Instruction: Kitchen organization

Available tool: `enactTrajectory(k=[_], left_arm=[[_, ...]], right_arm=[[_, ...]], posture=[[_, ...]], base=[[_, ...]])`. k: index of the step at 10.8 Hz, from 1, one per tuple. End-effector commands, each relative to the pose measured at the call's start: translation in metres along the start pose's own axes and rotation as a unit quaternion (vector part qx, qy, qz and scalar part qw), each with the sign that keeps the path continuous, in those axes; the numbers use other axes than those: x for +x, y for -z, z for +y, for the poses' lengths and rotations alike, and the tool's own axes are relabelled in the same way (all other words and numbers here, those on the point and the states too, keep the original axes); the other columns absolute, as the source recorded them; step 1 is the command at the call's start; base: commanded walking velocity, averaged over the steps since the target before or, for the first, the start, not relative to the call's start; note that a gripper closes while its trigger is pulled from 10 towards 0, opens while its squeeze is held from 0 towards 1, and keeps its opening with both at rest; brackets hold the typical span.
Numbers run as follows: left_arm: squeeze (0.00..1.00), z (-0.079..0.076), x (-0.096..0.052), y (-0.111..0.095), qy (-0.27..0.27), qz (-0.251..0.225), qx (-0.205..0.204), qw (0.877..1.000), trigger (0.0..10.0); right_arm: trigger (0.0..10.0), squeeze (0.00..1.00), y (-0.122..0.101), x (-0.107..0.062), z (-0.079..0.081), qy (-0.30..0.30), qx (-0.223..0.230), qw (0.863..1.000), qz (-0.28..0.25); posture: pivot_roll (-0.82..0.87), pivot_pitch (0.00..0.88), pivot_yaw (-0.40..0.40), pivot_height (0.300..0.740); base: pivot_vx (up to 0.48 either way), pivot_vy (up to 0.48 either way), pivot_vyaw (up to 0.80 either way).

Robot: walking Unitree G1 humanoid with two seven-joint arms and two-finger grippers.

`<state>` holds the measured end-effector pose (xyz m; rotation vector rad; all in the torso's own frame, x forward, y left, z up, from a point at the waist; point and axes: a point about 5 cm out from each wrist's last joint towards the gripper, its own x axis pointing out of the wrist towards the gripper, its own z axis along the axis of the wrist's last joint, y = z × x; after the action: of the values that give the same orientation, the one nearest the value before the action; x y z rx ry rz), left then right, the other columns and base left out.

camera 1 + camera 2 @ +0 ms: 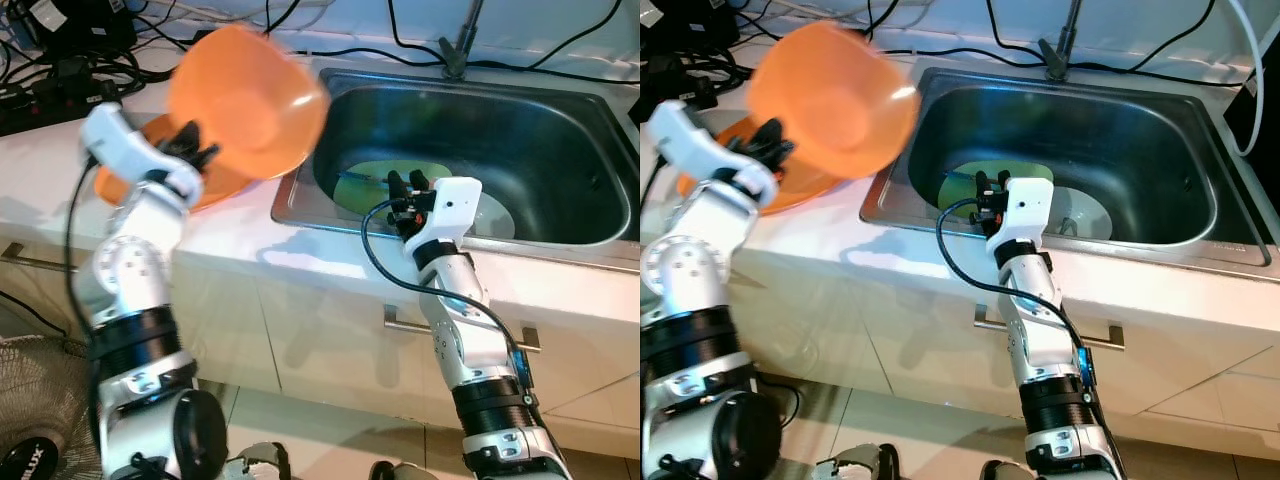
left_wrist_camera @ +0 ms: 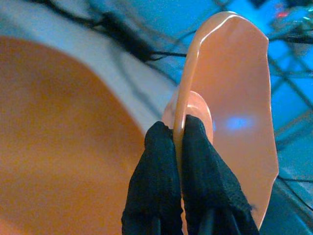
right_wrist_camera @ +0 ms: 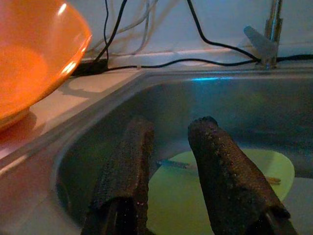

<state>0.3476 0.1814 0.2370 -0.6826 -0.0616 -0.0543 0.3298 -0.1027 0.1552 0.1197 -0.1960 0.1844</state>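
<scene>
- A cabinet front (image 1: 300,330) with a metal handle (image 1: 400,322) is seen below the surface (image 1: 230,235), nearest the robot's body.
- The left end effector (image 1: 196,140) is raised above the left part of the surface. Its two black fingers (image 2: 161,181) are clenched on the rim of an orange bowl (image 1: 245,100), one finger on each side of the wall.
- The orange bowl is held clear of the surface and tilted on its side. It reaches from the left end effector toward the sink (image 1: 560,150).
- A second orange bowl (image 1: 150,185) rests on the surface directly beneath the left end effector.
- The right end effector (image 1: 408,184) is positioned over the near rim of the sink. Its fingers (image 3: 230,181) are released, with a gap between them, and nothing is gripped.
- A light green plate (image 3: 274,164) lies on the sink floor just beyond the right end effector. A thin utensil (image 3: 173,164) rests on it.
- A pale round dish (image 1: 1085,212) lies beside the green plate, to the right of the right end effector.
- A faucet (image 1: 460,45) and black cables (image 1: 60,70) are located beyond both end effectors at the back.
</scene>
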Motion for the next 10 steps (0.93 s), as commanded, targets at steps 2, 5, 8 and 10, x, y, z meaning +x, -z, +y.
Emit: enactTrajectory(k=[2, 5, 8, 10], left_arm=[[0.0, -0.031, -0.002, 0.002, 0.072, -0.031, 0.048, 0.996, 10.0], [0.0, -0.053, -0.002, 0.029, 0.112, -0.022, 0.072, 0.991, 10.0], [0.0, -0.057, -0.002, 0.031, 0.121, -0.032, 0.084, 0.989, 10.0], [0.0, -0.058, -0.003, 0.031, 0.132, -0.039, 0.068, 0.988, 10.0]], right_arm=[[10.0, 1.0, -0.005, 0.005, -0.001, -0.003, 0.007, 1.0, -0.002], [10.0, 1.0, -0.028, 0.014, 0.004, -0.017, 0.056, 0.998, -0.033], [10.0, 0.11, -0.037, 0.018, 0.009, -0.022, 0.142, 0.989, -0.035], [10.0, 0.0, -0.033, 0.02, 0.004, -0.004, 0.23, 0.973, -0.012]], posture=[[0.1, 0.073, 0.017, 0.74], [0.09, 0.072, 0.022, 0.74], [0.08, 0.07, 0.026, 0.74], [0.08, 0.063, 0.024, 0.74]], base=[[0.0, 0.0, 0.0], [0.0, 0.0, 0.0], [0.0, 0.0, 0.0], [0.0, 0.0, 0.0]])
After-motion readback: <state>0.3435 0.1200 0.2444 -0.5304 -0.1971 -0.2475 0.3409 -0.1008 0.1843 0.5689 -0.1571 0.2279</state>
